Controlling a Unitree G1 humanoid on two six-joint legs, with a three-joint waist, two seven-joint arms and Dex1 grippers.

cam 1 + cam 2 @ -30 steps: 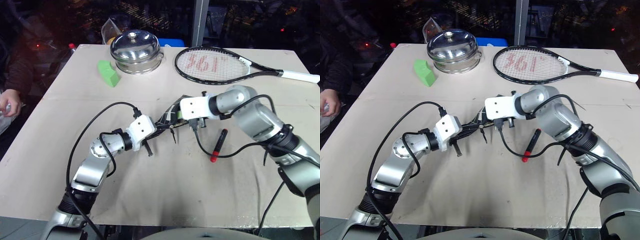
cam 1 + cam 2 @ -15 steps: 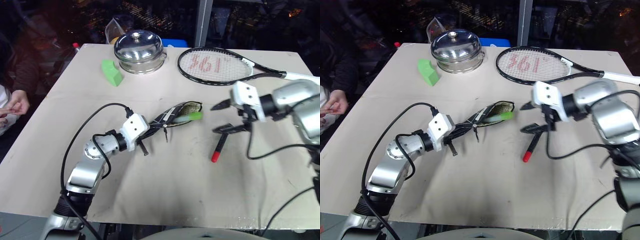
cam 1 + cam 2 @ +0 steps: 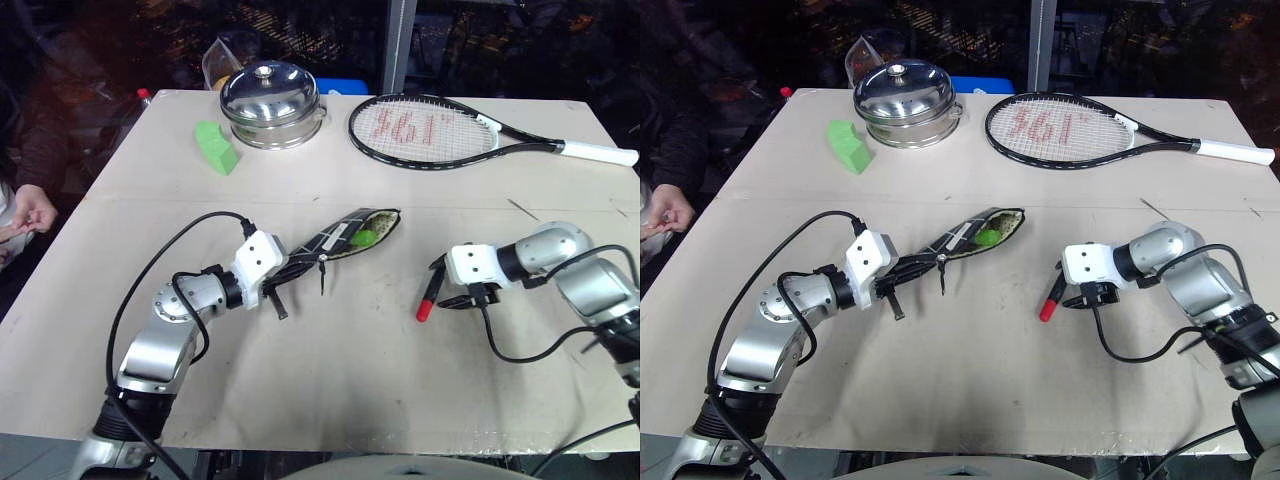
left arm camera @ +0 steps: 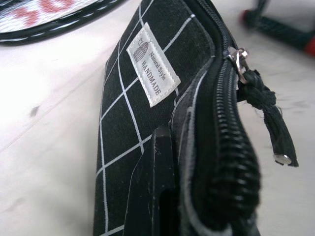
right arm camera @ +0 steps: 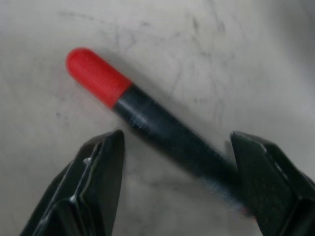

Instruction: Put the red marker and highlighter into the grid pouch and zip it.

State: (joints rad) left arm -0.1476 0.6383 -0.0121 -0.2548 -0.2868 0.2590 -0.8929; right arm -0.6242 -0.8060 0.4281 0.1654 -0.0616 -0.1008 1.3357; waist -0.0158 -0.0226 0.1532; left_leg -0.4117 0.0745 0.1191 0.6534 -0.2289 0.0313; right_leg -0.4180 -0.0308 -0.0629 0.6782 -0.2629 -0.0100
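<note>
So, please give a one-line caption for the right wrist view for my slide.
Open right tool straddling the slim black marker with the red end lying on the pale table.

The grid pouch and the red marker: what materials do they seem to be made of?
The grid pouch looks like matte black woven fabric: a sewn white label, a toothed zipper and a knotted cord pull show. The red marker seems smooth plastic, with a slightly glossy red end and a duller black barrel, though this is only its look.

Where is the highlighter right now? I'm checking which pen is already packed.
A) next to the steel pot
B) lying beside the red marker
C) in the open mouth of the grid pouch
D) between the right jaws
C: the highlighter shows green inside the open end of the grid pouch.
</note>
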